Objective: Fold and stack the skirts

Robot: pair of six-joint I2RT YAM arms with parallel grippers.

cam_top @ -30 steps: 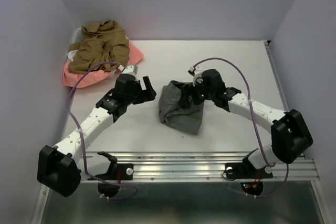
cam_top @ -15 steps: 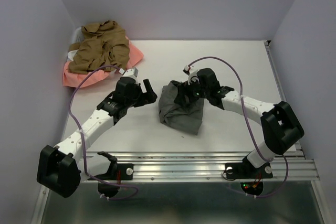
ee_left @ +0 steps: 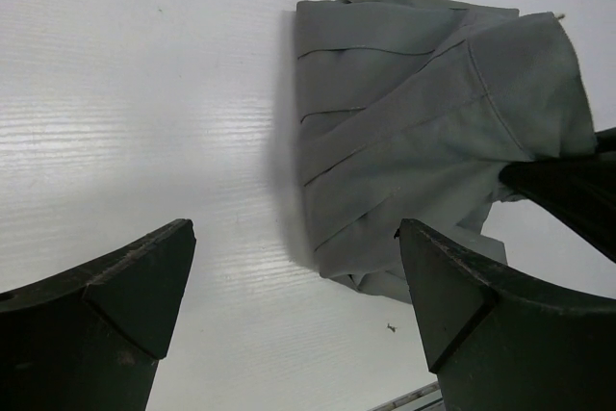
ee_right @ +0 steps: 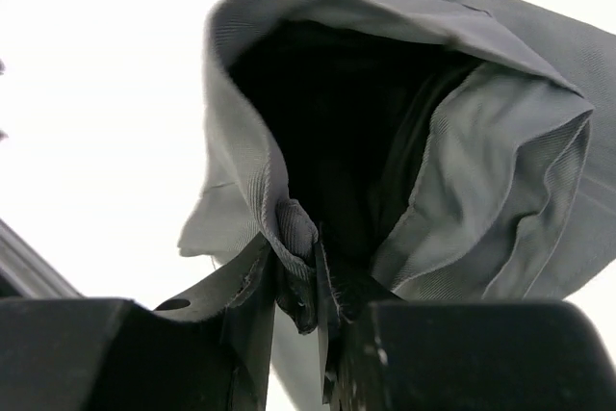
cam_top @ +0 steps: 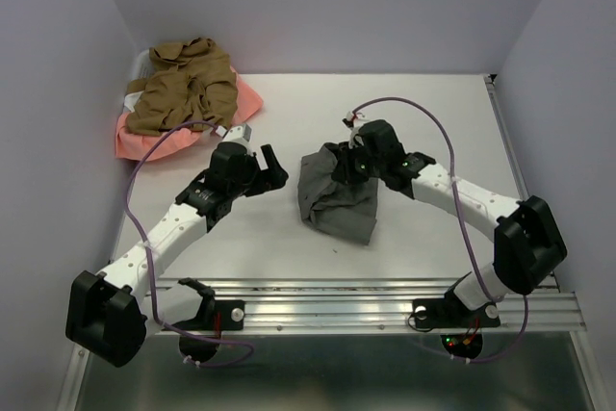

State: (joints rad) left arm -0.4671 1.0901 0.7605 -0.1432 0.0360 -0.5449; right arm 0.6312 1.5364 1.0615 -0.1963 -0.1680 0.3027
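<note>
Right tool (ee_right: pixel 294 288) now tight on grey skirt (ee_right: pixel 500 141) edge, formerly wide.

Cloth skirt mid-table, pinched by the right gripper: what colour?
Plain grey cloth skirt with pleat lines, no print. It shows best in the left wrist view.

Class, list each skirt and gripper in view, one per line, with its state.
grey skirt: crumpled mid-table, one edge pinched.
tan-brown skirt: unfolded, heaped on the salmon-pink skirt.
salmon-pink skirt: unfolded, underneath, far-left corner.
left gripper: open, empty.
right gripper: shut on the grey skirt.
</note>
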